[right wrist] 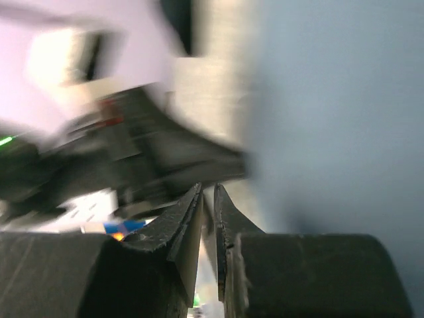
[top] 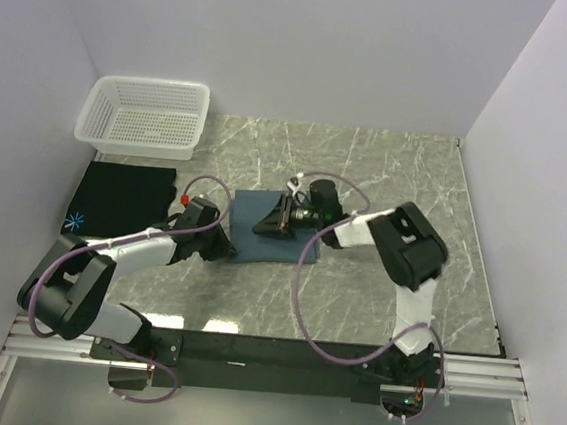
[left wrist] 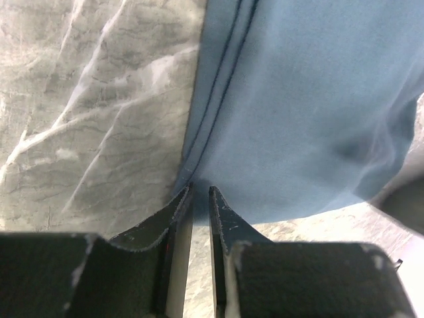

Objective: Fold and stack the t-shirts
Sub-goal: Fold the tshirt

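Observation:
The slate-blue t-shirt (top: 259,238) lies folded in the middle of the table. My left gripper (top: 226,247) is at its near left corner. In the left wrist view the gripper (left wrist: 201,191) has its jaws slightly apart at the corner of the blue cloth (left wrist: 311,112), right by the hem. My right gripper (top: 263,227) hovers tilted over the shirt's middle. In the blurred right wrist view it (right wrist: 207,189) is shut with nothing between the jaws, and the blue cloth (right wrist: 344,119) is to its right. The black t-shirt (top: 124,197) with the light-blue starburst (top: 75,221) lies folded at the left.
A white lattice basket (top: 100,115) stands at the back left, just behind the black shirt. White walls close in the marble table (top: 408,174) on three sides.

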